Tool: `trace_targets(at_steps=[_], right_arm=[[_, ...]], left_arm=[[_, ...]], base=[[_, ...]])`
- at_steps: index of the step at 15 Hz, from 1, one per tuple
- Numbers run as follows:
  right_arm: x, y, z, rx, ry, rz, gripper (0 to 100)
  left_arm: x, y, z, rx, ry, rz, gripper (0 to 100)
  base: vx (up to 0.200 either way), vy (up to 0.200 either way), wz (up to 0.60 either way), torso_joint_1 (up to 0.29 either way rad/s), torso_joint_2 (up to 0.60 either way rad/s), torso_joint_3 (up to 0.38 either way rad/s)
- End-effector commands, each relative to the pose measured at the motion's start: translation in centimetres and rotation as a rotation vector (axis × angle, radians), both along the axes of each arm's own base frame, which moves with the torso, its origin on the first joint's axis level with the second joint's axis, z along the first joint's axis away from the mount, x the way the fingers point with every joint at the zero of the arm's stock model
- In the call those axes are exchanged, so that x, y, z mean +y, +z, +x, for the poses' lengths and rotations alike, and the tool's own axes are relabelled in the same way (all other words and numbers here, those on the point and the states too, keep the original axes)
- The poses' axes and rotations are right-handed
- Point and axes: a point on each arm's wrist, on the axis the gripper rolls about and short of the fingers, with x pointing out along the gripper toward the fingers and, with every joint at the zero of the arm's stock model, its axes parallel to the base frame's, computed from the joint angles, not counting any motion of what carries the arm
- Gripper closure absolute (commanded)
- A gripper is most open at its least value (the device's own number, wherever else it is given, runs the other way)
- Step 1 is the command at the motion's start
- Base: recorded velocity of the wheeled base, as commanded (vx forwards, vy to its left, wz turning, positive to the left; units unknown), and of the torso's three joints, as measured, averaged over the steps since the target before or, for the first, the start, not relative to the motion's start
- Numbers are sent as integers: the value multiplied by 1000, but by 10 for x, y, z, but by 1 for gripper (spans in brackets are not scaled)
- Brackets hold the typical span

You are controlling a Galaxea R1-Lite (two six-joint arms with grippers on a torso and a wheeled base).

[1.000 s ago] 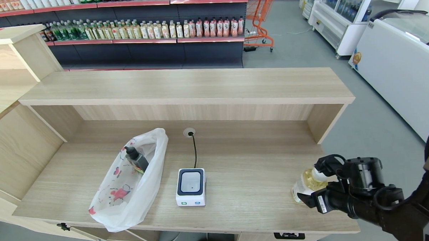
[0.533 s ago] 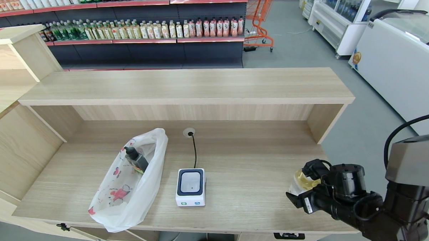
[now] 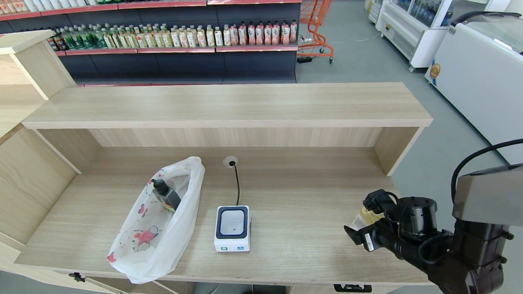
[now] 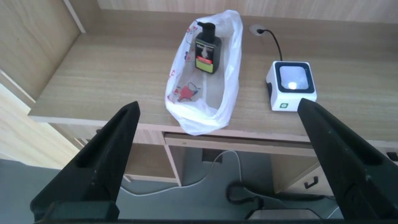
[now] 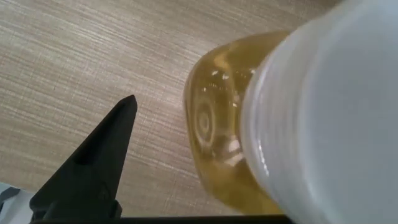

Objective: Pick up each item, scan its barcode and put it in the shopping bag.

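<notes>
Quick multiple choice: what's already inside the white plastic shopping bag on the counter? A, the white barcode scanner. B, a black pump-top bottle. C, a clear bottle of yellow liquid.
B: the black pump-top bottle lies inside the open white flower-print plastic shopping bag, while the white barcode scanner stands beside the bag on the wooden counter.

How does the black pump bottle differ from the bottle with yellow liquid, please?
Colour: the black pump bottle is dark and opaque; the yellow bottle is clear, with a white cap. Place: the black pump bottle lies inside the shopping bag; the yellow bottle is outside it, between the fingers of the right gripper, at the right end of the counter. Both are bottles at the same counter.
</notes>
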Motion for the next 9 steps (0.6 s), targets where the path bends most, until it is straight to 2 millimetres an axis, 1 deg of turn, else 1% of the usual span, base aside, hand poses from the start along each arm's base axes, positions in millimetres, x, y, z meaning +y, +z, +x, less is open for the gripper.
trace_targets(at_steps=[1,4,6,7,9], right_arm=[[1,-6,7,-3,2,-2,0],[3,-11,12,-5,8,-7,0],[4,-10,17,-20,9,-4,0],[6,-10,21,-33,11,-4,100],[7,-7,27,-60,20,-8,100]], left_arm=[[0,0,0,0,1,0,0],[0,0,0,0,0,0,0],[0,0,0,0,0,0,0],[0,0,0,0,1,0,0],[0,0,0,0,0,0,0]], base=[[0,0,0,0,0,0],[0,0,0,0,0,0],[0,0,0,0,0,0],[0,0,0,0,0,0],[0,0,0,0,0,0]])
